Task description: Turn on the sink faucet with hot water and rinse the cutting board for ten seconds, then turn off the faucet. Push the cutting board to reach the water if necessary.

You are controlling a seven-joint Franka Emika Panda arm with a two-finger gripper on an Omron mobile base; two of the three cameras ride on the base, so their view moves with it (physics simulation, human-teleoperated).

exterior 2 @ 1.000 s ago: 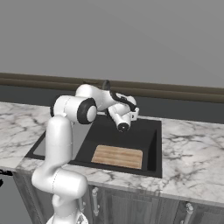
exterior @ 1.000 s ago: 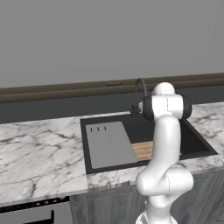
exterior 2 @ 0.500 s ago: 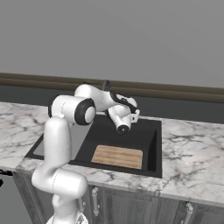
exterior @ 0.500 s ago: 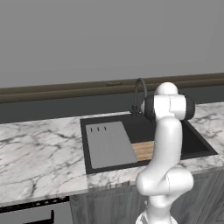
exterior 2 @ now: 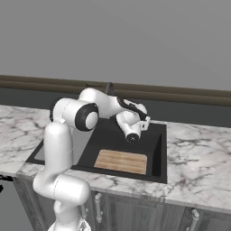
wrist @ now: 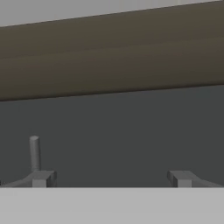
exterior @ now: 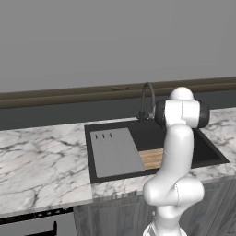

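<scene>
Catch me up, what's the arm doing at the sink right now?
The arm has its claw open, up near the back of the sink, close to the faucet; a thin upright rod stands beside one fingertip. It holds nothing. No water is running. The cutting board lies flat in the basin, beside the grey slab.
</scene>
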